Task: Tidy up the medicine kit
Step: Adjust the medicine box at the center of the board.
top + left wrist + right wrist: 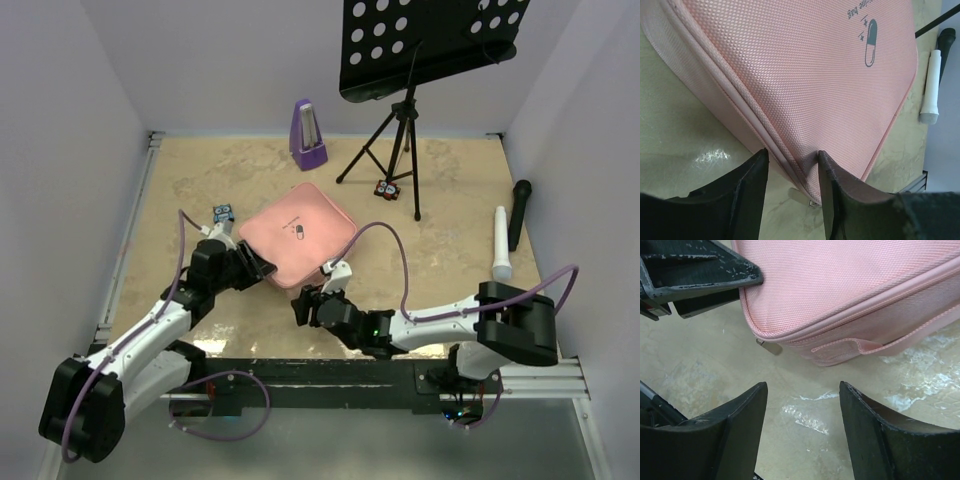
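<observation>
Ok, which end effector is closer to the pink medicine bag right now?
Left. The left end effector straddles the near-corner seam of the medicine bag, fingers either side of it. The right end effector sits open just short of the bag's edge, over bare table.

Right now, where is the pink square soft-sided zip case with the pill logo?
The pink case lies closed in the middle of the top view, its near corner between the left gripper and the right gripper, with the purple pyramid metronome behind it.
</observation>
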{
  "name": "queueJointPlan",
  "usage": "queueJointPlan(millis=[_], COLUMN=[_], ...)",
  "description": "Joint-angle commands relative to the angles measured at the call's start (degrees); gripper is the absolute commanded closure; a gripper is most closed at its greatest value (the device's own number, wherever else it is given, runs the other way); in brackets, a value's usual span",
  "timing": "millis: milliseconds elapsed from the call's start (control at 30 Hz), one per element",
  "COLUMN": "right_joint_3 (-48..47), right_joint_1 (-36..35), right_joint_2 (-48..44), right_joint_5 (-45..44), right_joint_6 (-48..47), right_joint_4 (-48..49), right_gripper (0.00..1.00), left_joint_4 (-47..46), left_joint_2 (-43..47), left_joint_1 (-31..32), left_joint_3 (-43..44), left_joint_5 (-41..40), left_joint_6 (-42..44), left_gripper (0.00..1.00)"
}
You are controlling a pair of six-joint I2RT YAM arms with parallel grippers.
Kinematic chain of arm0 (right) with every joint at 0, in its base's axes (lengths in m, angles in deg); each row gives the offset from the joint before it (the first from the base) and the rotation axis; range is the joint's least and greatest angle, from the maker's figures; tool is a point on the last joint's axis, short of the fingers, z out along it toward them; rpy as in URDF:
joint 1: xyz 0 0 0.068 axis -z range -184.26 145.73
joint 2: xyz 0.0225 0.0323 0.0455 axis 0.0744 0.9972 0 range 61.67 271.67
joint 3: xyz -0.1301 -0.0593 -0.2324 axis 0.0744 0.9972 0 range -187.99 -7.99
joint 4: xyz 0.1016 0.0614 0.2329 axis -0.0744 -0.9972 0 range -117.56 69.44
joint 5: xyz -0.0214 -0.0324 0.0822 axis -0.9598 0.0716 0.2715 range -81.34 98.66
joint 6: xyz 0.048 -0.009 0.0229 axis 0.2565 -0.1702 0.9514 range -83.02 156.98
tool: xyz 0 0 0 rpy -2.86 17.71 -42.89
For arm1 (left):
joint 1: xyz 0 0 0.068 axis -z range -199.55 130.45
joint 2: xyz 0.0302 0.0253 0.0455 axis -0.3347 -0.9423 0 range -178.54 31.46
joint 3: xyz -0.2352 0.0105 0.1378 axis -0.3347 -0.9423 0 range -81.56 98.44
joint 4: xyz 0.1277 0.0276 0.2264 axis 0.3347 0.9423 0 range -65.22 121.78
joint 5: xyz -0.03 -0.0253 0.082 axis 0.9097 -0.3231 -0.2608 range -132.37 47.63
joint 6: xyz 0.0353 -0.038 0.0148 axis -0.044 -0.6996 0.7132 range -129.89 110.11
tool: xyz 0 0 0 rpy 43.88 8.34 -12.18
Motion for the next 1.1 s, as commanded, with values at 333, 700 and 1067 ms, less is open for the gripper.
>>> queueJointPlan(millis=[333,700,1067], right_joint_3=[-11.0,0.33,2.8], right_joint_1=[-0.31,-0.31,12.78], right_joint_2=[8.72,-8.49,-13.43], right_joint_5=[-1.53,-5.74,-3.29], right_joint_6=[2.84,7.32,15.77], right_joint_4=[0.08,-3.43,-11.71], right_gripper=[0.23,0.2,0.35], left_joint_4=[-8.25,1.11,13.19], left_joint_2=[-4.42,0.67,6.14], left_joint_1=[-0.23,-0.23,-3.91], left_joint_3=[2.41,6.36,16.37], left_joint_5=[3.86,1.59,-15.1], left_joint_6=[1.7,5.56,11.88], left_gripper=[0.49,0.39,0.19])
